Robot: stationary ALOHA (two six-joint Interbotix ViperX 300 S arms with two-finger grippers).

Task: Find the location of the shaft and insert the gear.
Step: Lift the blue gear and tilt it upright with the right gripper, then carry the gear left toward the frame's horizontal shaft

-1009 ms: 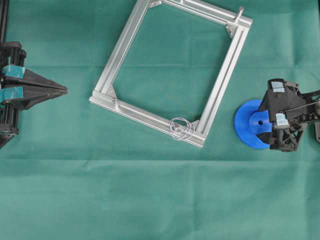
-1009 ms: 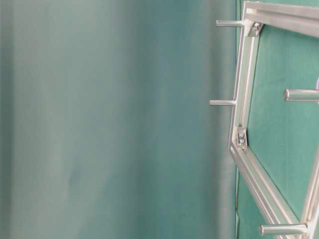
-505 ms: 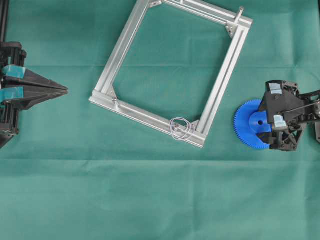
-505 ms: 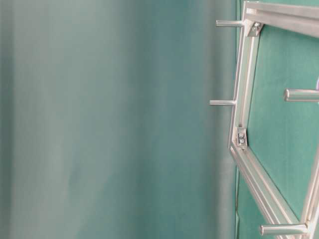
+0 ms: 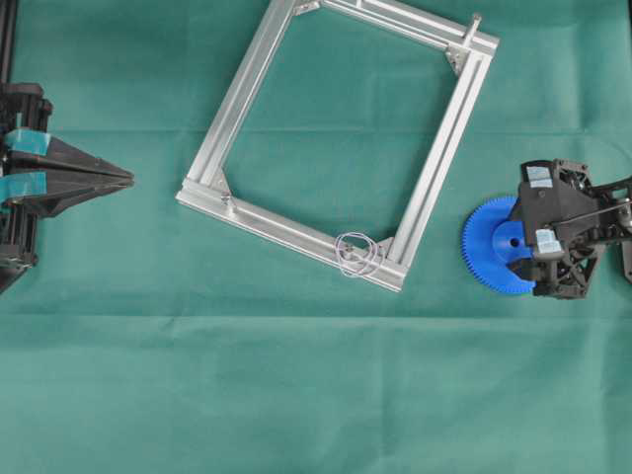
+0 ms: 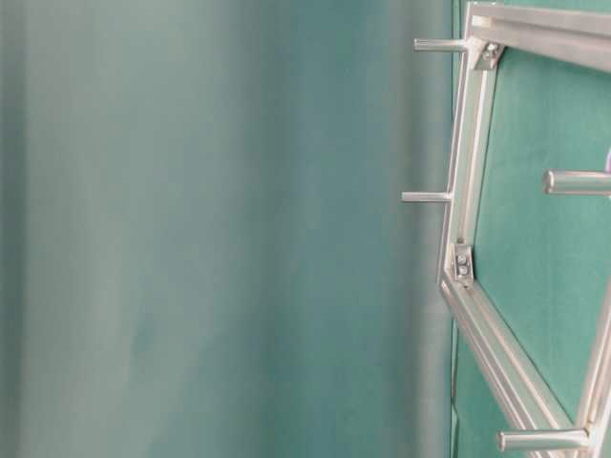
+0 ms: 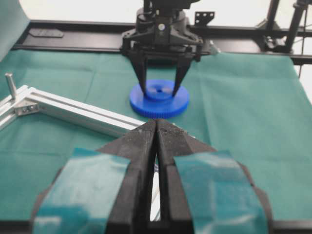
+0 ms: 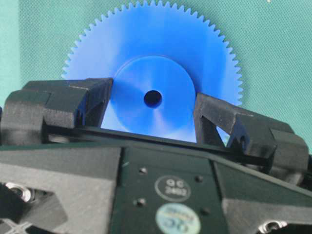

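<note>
At the far left of the overhead view the left gripper (image 5: 126, 179) lies level, its fingers (image 7: 141, 146) pressed together with nothing between them, tips aimed toward the aluminium frame (image 5: 247, 87). The frame lies flat and skewed on the worktop (image 5: 296, 395), which is draped in green cloth. On the frame's lower corner the shaft (image 5: 354, 249) stands upright, its long axis pointing up at the camera, so only its end shows inside the thin wire loops (image 5: 360, 257); it is well apart from both sets of fingers. A bare peg (image 5: 474, 24) rises at the far corner.

Further right, the blue gear (image 5: 494, 244) lies flat, hub and centre hole facing up. The right gripper (image 5: 521, 244) is over it, fingers (image 8: 73, 100) spread to either side of the hub (image 8: 153, 100); whether they touch it is hard to tell. The gear's right part is hidden under the gripper.

The table-level view is mostly blurred green cloth, with the frame cut off at its right edge.
</note>
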